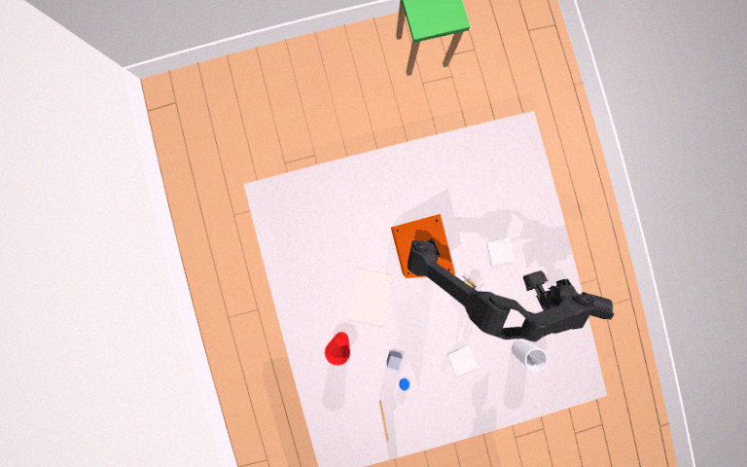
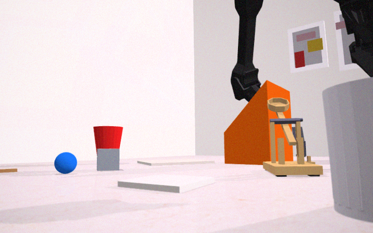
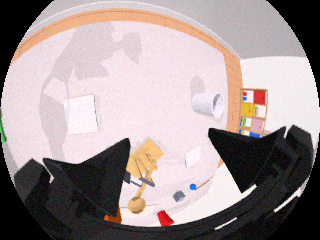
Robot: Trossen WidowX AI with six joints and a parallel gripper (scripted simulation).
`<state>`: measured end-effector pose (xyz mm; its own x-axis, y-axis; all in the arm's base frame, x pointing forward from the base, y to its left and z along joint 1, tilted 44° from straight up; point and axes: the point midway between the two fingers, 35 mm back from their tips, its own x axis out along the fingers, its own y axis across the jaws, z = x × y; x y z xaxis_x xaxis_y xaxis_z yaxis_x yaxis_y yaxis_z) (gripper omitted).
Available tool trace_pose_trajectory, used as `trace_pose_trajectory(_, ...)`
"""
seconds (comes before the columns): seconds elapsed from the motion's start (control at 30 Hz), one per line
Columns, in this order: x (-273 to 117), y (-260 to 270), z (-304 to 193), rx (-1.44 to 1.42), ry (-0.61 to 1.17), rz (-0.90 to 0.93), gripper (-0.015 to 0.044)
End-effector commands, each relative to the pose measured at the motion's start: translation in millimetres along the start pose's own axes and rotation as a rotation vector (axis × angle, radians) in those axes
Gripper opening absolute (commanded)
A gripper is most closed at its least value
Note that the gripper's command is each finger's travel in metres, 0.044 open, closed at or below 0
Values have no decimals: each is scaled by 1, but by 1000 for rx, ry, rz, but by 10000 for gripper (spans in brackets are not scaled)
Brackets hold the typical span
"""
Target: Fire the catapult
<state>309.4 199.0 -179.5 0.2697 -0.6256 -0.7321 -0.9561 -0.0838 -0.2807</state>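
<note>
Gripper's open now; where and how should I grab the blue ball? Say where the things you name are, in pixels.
I'd come straight down over the blue ball [image 1: 404, 384] [image 2: 65, 162] [image 3: 193, 187] and pinch it across its widest middle, since it's round with no handle. Keep the fingers clear of the gray block [image 1: 394, 359] [image 2: 108, 159] [image 3: 179, 196] close beside it.

The ball [image 1: 404, 384] [image 2: 65, 162] [image 3: 193, 187] is solid blue, the stool seat [image 1: 438, 18] plain green, the tapered cup [image 1: 337, 350] [image 2: 108, 137] [image 3: 165, 218] red.

A plain room with plank floor [image 1: 197, 231] and stool [image 1: 438, 18].
</note>
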Motion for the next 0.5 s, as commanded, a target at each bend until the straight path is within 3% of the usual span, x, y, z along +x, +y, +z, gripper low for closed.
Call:
trace_pose_trajectory(0.0, 0, -27, -2, 141, -43, -7, 440)
trace_pose_trajectory(0.47, -5, -102, -16, 500, -176, -16, 440)
